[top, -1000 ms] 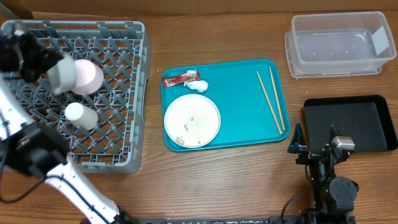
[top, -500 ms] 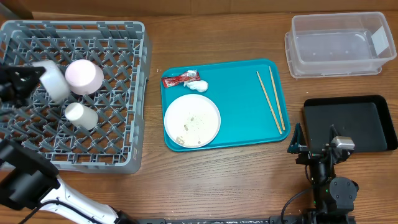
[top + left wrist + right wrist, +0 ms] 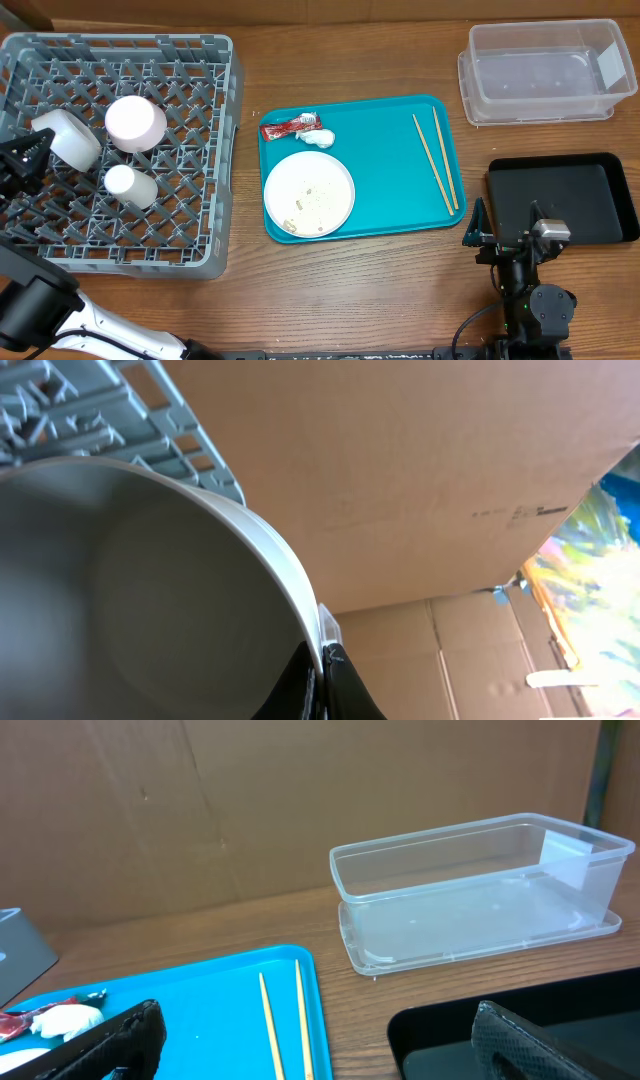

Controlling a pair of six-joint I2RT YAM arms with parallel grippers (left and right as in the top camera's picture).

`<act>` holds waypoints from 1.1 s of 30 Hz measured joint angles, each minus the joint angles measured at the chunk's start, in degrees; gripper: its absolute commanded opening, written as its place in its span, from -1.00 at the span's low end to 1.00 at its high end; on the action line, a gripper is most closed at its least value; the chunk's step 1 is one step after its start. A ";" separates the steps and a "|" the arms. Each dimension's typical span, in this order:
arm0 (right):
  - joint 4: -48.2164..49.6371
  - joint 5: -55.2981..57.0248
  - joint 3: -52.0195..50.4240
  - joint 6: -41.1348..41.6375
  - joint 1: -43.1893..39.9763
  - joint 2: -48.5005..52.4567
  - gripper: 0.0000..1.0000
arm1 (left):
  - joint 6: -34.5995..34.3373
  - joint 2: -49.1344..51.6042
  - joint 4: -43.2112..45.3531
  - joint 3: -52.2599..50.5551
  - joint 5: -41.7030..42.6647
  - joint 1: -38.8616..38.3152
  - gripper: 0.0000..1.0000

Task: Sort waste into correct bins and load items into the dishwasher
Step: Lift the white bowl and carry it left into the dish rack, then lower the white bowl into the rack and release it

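My left gripper (image 3: 30,158) is shut on the rim of a white bowl (image 3: 66,138) and holds it on its side over the left part of the grey dish rack (image 3: 215,150). In the left wrist view the fingertips (image 3: 322,680) pinch the bowl's rim (image 3: 270,560). A pale pink bowl (image 3: 135,122) and a white cup (image 3: 130,185) lie in the rack. On the teal tray (image 3: 390,210) are a white plate (image 3: 308,193) with rice scraps, a red wrapper (image 3: 290,126), a tissue wad (image 3: 318,137) and chopsticks (image 3: 437,160). My right gripper (image 3: 505,240) is open and empty.
The clear tub (image 3: 540,70) stands at the back right and the black tray (image 3: 560,195) lies in front of it, beside my right gripper. The right wrist view shows the tub (image 3: 470,890), black tray (image 3: 440,1030) and chopsticks (image 3: 270,1020). Cardboard walls stand behind the table.
My left gripper has carried the white bowl leftward from beside the pink bowl to the rack's left edge. The right arm has not moved.
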 measured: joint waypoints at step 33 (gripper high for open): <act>0.02 -0.02 0.00 0.02 0.00 0.00 0.99 | -3.08 0.02 17.77 -1.62 -7.56 -5.84 -0.92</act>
